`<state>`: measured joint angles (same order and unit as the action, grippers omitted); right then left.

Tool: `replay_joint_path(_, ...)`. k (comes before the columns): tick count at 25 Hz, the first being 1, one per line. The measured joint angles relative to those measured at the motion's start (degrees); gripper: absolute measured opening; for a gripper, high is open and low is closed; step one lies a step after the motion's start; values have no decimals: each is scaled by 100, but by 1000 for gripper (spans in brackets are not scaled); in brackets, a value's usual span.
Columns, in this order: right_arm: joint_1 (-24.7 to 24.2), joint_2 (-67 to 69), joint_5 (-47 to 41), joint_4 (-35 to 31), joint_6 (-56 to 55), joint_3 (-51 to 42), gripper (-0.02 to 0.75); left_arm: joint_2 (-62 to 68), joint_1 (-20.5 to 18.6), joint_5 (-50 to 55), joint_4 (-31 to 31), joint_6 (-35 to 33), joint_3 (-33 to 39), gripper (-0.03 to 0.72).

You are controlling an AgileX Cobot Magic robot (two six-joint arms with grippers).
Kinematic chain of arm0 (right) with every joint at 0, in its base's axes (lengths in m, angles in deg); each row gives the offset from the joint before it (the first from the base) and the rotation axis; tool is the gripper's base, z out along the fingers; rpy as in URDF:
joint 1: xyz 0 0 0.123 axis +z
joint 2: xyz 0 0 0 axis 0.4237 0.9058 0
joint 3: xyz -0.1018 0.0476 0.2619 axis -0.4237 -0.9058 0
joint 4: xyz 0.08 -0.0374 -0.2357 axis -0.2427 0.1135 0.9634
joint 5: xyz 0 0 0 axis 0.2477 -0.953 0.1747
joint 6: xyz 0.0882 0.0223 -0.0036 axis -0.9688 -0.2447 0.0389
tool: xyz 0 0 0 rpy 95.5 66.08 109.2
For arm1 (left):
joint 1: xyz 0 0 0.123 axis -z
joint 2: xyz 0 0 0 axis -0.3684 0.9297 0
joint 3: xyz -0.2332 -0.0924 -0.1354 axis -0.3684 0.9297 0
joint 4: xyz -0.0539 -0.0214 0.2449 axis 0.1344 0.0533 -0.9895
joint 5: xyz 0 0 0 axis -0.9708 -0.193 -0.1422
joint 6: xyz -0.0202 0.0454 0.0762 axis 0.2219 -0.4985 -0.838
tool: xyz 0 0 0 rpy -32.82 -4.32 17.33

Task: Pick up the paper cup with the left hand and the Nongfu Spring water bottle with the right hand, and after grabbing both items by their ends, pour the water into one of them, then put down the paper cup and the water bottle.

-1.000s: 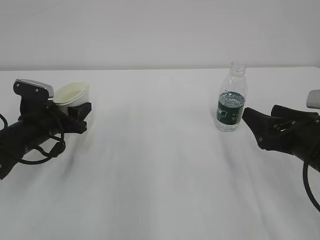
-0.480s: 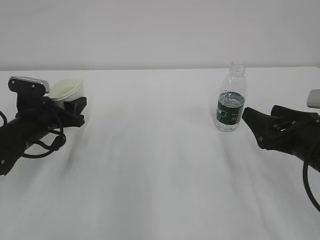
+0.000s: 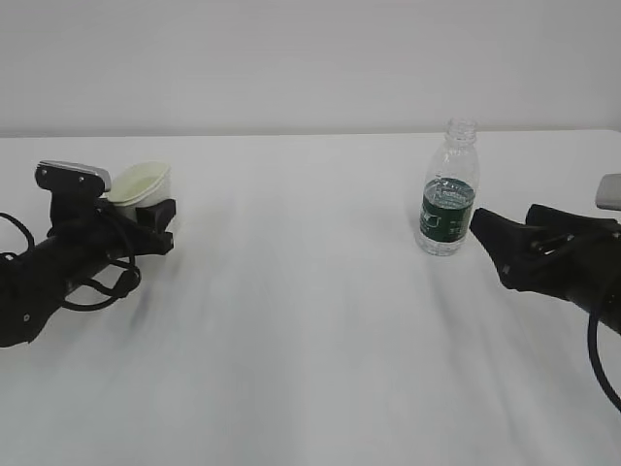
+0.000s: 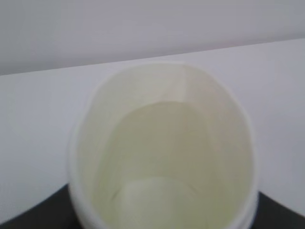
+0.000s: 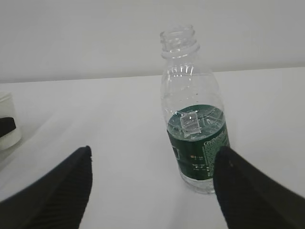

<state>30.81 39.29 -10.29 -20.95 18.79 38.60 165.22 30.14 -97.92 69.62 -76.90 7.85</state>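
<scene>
Currently the left hand [image 3: 155, 216], a black cabled arm with a grey camera module, has its black fingers closed narrow on the small white tapered paper cup [image 3: 142, 184]. The cup sits mouth-up and tilted a little, at the far left of the white worktop [image 3: 310, 330]. The exterior view does not show whether its base touches the worktop. In the left wrist view the cream interior of the cup [image 4: 162, 148] fills the frame and looks dry and empty. The grip falls on the lower body, which leaves the rolled rim free to receive liquid.

The right hand [image 3: 493, 245], a black arm with a light grey module, holds its fingers wide apart and grips nothing. It is level with the lower half of the small clear ribbed plastic Nongfu Spring water bottle [image 3: 449, 189], just beside it on the right but not touching. The bottle stands upright and capless on the worktop, well apart from the cup. In the right wrist view the bottle [image 5: 193, 119] stands ahead in line with the right finger tip, so a straight advance would push that finger into its dark green label band. The clear water [image 5: 195, 174] appears to reach about the top of the label.

Judgement: the cup is secured; the bottle grasp is not yet made. An open neck requires an upright lift to avoid spillage.
</scene>
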Motion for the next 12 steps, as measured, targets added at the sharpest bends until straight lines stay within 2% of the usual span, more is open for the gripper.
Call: replay_joint_path(12, 0, 0, 0, 22, -4, 0, 594, 236, 0, -63, 0, -24, -122, 400)
